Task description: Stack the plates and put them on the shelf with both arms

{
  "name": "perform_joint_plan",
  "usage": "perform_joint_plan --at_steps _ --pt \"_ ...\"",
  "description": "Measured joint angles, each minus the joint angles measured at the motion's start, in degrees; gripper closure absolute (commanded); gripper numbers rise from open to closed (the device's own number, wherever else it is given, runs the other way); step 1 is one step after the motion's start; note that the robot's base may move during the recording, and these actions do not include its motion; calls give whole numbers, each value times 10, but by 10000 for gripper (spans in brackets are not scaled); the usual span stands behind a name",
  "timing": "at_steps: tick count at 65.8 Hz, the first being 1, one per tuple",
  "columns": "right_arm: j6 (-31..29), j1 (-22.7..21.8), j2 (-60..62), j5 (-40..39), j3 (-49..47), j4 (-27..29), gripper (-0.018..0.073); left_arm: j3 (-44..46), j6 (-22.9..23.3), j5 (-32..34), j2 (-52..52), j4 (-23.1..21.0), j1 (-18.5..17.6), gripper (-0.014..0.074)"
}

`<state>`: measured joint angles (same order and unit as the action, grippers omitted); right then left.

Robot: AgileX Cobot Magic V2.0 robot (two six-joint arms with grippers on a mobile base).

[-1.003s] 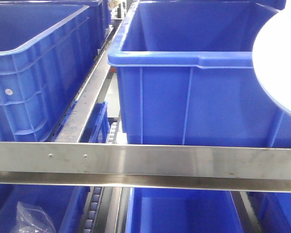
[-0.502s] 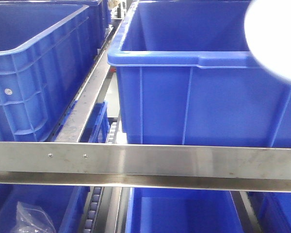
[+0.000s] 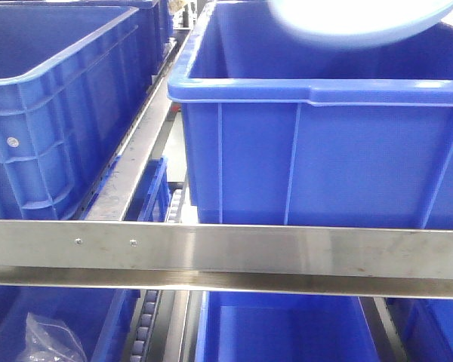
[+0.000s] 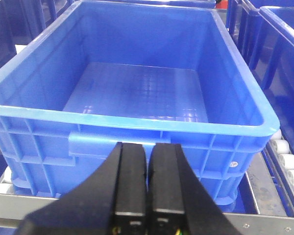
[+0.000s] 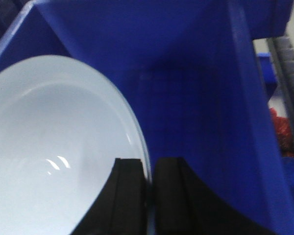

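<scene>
A pale bluish-white plate (image 5: 54, 147) fills the left of the right wrist view, and my right gripper (image 5: 149, 164) is shut on its rim. In the front view the same plate (image 3: 362, 19) shows blurred at the top edge, above the large blue bin (image 3: 317, 151). I cannot tell whether one plate or a stack is held. My left gripper (image 4: 148, 147) is shut with nothing between its fingers, in front of the near wall of an empty blue bin (image 4: 137, 122). The shelf rail (image 3: 226, 256) crosses the front view.
Another blue bin (image 3: 53, 113) stands at the left on the shelf, with a metal track (image 3: 136, 158) between the two bins. Lower bins (image 3: 287, 332) sit under the rail, one holding a clear plastic bag (image 3: 49, 339). White rollers (image 4: 289, 161) line the bin's right side.
The plate has swung from the right edge of the front view up and leftward to the top edge, now over the large bin.
</scene>
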<state>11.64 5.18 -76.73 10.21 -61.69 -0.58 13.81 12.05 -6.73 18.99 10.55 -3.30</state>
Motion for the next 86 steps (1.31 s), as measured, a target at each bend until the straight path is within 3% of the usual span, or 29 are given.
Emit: perform_joint_plan --at_steps 3,7,21,25,33,37,41,60,78,86 --pt "1 4 -28 -1 -22 1 70 0 0 0 0 0 0 513" --pt "1 8 -63 -3 -43 1 -1 0 0 0 0 0 0 513" --pt "1 14 -109 -2 -66 2 70 0 0 0 0 0 0 513" --pt "1 14 -102 7 -66 2 151 0 0 0 0 0 0 513" --pt "1 14 -48 33 -43 2 536 0 0 0 0 0 0 513" --pt "1 14 -6 42 -20 2 477 0 0 0 0 0 0 513" --pt "1 14 49 45 18 2 516 0 0 0 0 0 0 513" --pt "1 0 343 0 243 2 503 0 0 0 0 0 0 513" --pt "1 -95 546 47 422 2 503 0 0 0 0 0 0 513" --pt "1 -107 576 48 463 2 503 0 0 0 0 0 0 513"
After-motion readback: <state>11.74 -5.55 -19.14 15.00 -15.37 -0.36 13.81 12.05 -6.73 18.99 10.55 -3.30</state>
